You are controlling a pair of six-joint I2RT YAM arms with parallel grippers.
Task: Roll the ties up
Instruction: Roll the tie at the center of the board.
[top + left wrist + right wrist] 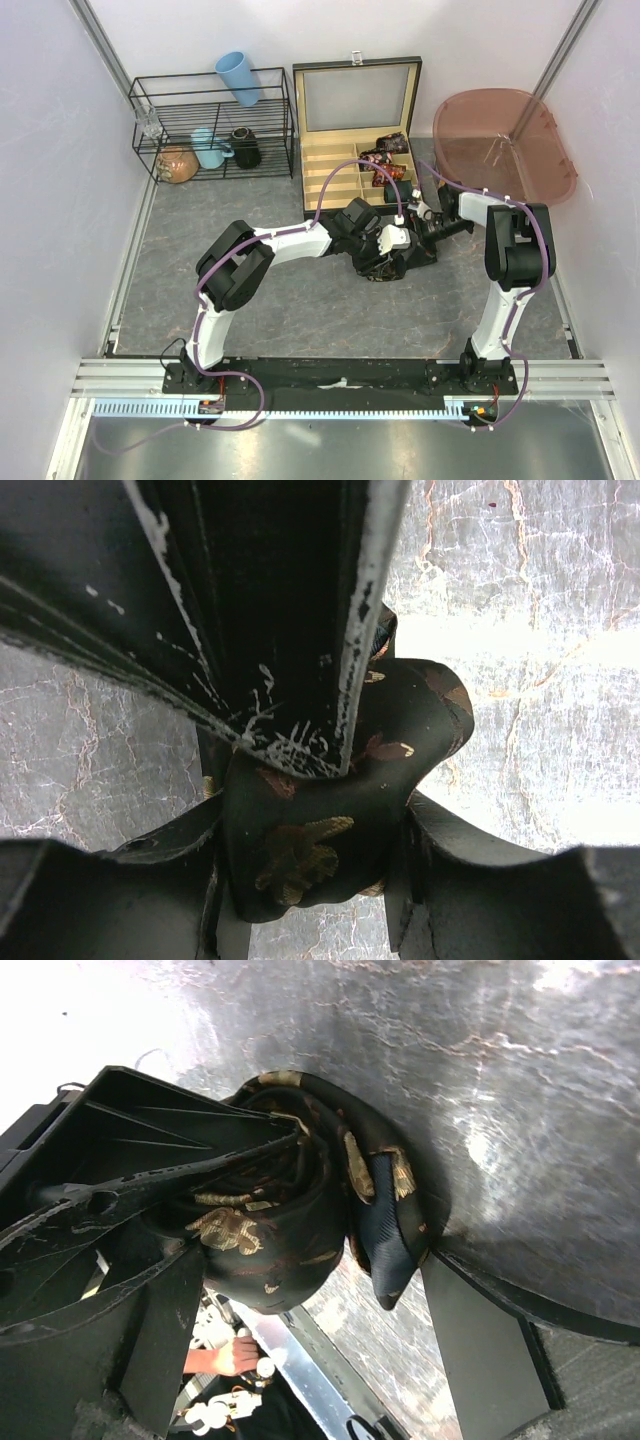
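The left pincer point(310, 890) fills the bottom of its own wrist view. Its two dark fingers point(110, 900) are pressed onto either side of a coiled tie point(320, 810), black fabric with tan leaf-like prints. The coil hangs close over the grey marbled table point(520, 610); whether it rests on it I cannot tell. A scuffed black finger of the other arm comes down from the top of that view to the coil's upper edge.

The right pincer point(310, 1260) stands spread wide. In its wrist view one finger lies well left of the coil, behind the left pincer's body. The other lies just right of the tie's loose pointed end, which sticks out of the roll and shows a dark blue lining.

From the top camera both pincers meet mid-table, just in front of an open wooden box point(325, 185) whose lid stands upright. Several rolled ties point(385, 160) lie in the box's right-hand compartments. Left of the box is a wire rack point(212, 118) with a blue cup point(238, 78) tilted on top and a black mug point(245, 148) inside. Right of the box is a translucent brown tub point(505, 140).
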